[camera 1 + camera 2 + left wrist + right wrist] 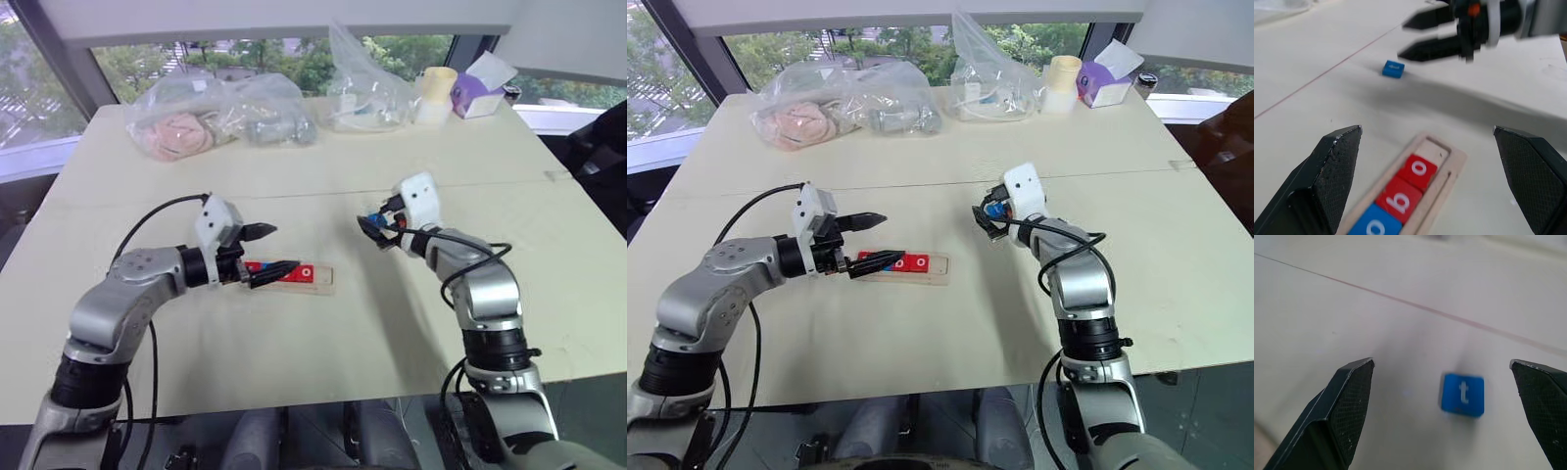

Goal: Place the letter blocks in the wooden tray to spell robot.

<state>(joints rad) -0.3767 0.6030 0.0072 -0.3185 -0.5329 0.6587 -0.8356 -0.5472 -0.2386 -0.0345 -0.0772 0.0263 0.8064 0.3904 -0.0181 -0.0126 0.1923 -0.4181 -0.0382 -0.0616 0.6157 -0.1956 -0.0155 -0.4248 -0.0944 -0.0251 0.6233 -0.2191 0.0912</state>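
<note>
- One tile was left outside the tray: the blue t tile (1463,394) lay flat on the table (294,352), alone, well apart from the tray (939,267) and on the right arm's side.
- In the right wrist view it sat between the lines of the two right fingers (1337,416) and a little ahead of them, nearer to one finger than to the other. It touched neither finger.
- The right gripper (988,221) had its fingers spread wide and held nothing. It was the nearer one to the t, so I judged the pick belonged to this arm.
- The left gripper (266,253) hovered over the near end of the tray, its fingers also spread wide and empty.
- The tray lay with its long axis about across the table. In the left wrist view it held a blue o (1374,228), a red b (1399,199) and a red o (1419,169) in a row, then one bare slot at the end nearest to the t.
- The r was hidden under the left gripper, so I could not confirm it.
</note>
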